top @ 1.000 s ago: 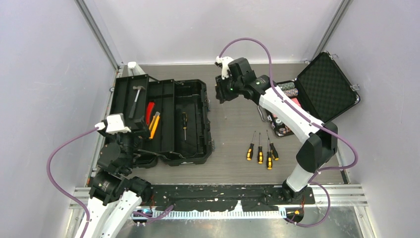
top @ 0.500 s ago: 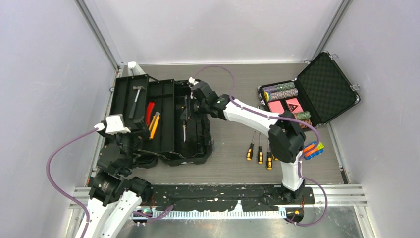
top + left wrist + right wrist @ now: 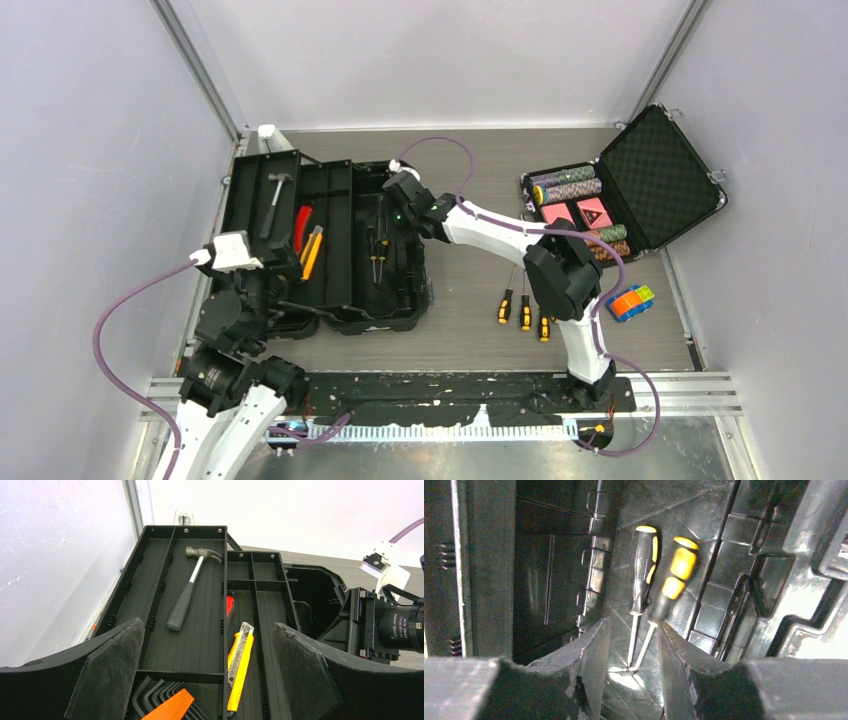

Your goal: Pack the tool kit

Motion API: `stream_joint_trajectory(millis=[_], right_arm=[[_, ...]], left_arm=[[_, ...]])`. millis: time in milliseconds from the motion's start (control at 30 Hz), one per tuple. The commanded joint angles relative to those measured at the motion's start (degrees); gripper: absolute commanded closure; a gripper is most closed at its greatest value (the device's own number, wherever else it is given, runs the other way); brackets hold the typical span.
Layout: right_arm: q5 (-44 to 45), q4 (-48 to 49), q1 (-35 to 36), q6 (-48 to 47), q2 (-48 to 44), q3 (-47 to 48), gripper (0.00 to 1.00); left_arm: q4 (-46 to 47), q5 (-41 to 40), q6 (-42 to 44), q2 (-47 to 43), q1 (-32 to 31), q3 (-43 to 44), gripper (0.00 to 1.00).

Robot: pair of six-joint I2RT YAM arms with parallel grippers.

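Note:
The black toolbox (image 3: 345,320) lies open at the left. Its tray holds a hammer (image 3: 275,200), red pliers (image 3: 303,225) and a yellow utility knife (image 3: 313,250). Two yellow-black screwdrivers (image 3: 376,245) lie side by side in the deep compartment, also seen in the right wrist view (image 3: 659,580). My right gripper (image 3: 388,220) is inside that compartment, open and empty, its jaws (image 3: 631,670) either side of the screwdriver tips. Three more screwdrivers (image 3: 525,312) lie on the table. My left gripper (image 3: 280,262) hangs open and empty (image 3: 207,625) over the tray's near end.
An open foam-lined case with poker chips (image 3: 590,210) stands at the back right. A colourful cube (image 3: 630,300) lies on the table right of the loose screwdrivers. Hex keys in an orange holder (image 3: 165,705) sit in the tray below my left gripper. Walls enclose the table.
My right arm has swung from the back middle down into the toolbox. A second screwdriver now lies beside the first, and one fewer lies on the table. The left arm has not moved.

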Motion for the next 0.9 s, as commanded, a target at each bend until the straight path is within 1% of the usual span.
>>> stream_joint_trajectory(millis=[0, 67, 233, 333, 467, 567, 600, 633, 667, 700, 733, 867], right_arm=[[2.3, 0.4, 0.3, -2.3, -1.7, 2.6, 0.51], [1.8, 0.1, 0.3, -3.2, -2.8, 2.5, 0.47], [1.5, 0.2, 0.4, -6.4, -9.6, -0.2, 0.45], [3.5, -0.7, 0.3, -9.1, -16.3, -3.9, 0.42], [7.4, -3.8, 0.2, -16.2, -25.3, -10.1, 0.39], [10.7, -7.5, 0.0, -25.8, -30.5, -14.7, 0.36], [11.1, -9.1, 0.0, -32.1, -33.1, -17.2, 0.36], [12.5, -9.9, -0.1, -35.1, -34.5, -18.4, 0.35], [13.1, -11.1, -0.1, -42.3, -37.2, -20.9, 0.34], [14.1, -12.3, -0.1, -45.7, -38.7, -23.2, 0.34], [14.4, -13.0, -0.1, -51.9, -41.3, -24.2, 0.34], [17.2, -17.8, -0.1, -65.4, -47.3, -28.1, 0.30]], left_arm=[[3.5, -0.4, 0.8, -0.1, 0.4, -0.2, 0.00], [3.6, -0.3, 0.9, 0.0, 0.4, -0.2, 0.00], [3.5, -0.4, 0.9, -0.1, 0.4, -0.2, 0.00], [3.5, -0.5, 0.9, -0.2, 0.4, -0.2, 0.00], [3.5, -0.3, 0.9, -0.3, 0.4, -0.2, 0.00], [3.5, -0.1, 0.8, -0.4, 0.4, -0.2, 0.00], [3.4, -0.1, 0.8, -0.4, 0.4, -0.2, 0.00], [3.4, 0.0, 0.8, -0.4, 0.4, -0.2, 0.01], [3.3, 0.0, 0.8, -0.4, 0.4, -0.2, 0.00], [3.4, 0.1, 0.7, -0.4, 0.4, -0.1, 0.00], [3.3, 0.3, 0.7, -0.4, 0.4, -0.1, 0.01], [3.3, 0.3, 0.7, -0.4, 0.4, -0.1, 0.01]])
